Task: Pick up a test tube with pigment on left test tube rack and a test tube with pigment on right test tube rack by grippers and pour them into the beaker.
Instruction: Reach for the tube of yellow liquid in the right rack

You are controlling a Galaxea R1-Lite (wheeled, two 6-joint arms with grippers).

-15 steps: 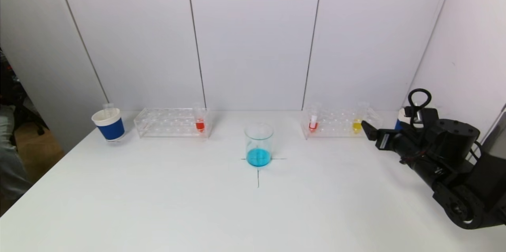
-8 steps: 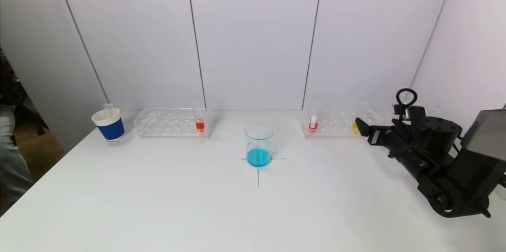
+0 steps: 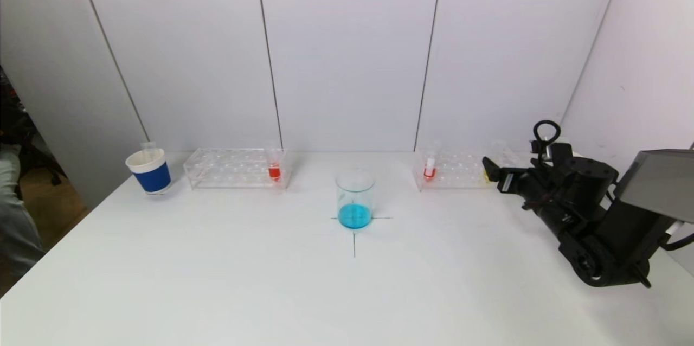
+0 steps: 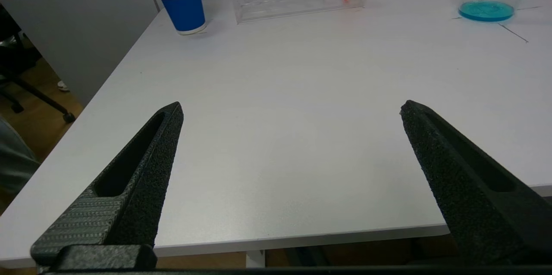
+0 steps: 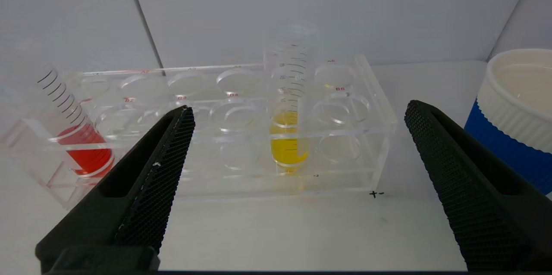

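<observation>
White matte table, smooth, black cross marked under glass beaker holding blue liquid. Left gripper at near left edge, textured jaws wide apart, empty. Right gripper wide apart, empty, just before clear acrylic right rack; yellow tube upright. Left rack, red tube. Grey panelled wall behind.
</observation>
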